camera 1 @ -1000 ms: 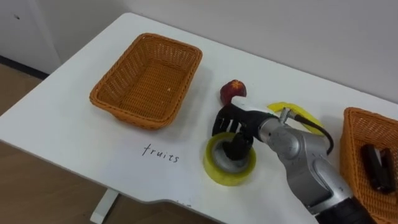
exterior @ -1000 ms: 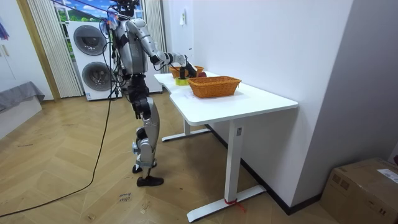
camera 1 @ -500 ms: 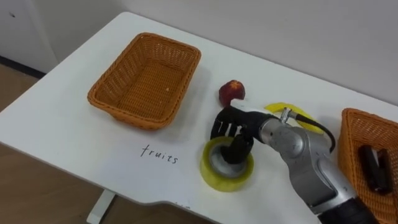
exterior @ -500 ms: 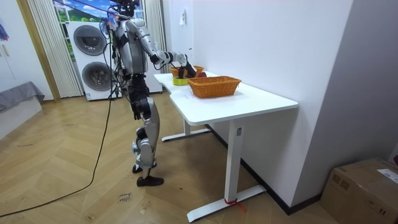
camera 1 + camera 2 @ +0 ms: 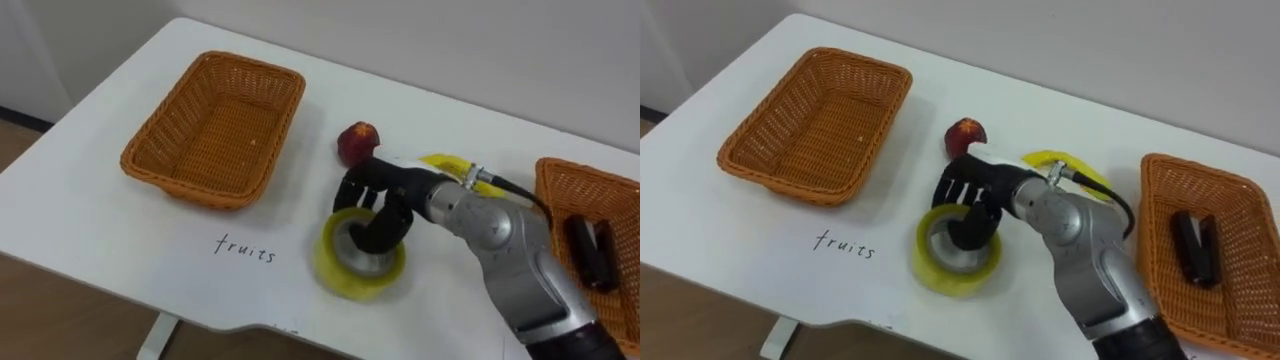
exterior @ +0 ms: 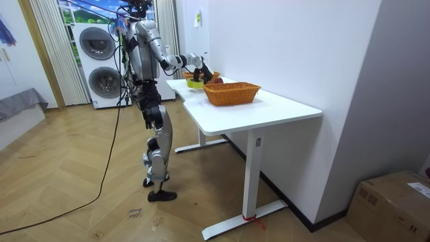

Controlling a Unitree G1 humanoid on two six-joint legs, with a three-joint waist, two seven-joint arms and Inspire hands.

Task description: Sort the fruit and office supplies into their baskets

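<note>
Plainly, white table [image 5: 100, 220] bearing baskets [image 5: 215, 125] stands on parquet [image 6: 80, 208].

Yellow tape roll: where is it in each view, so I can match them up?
Left eye view: tape roll low centre, right hand fingers hooked inside.
Right eye view: low centre, slightly further left.
Room view: yellow speck under the hand.
Shared landmark: empty basket, left of the roll in the eye views.

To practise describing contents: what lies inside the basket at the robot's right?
A dark office item lies on the basket's woven floor. The right arm covers its near corner, so that part is hidden.
</note>
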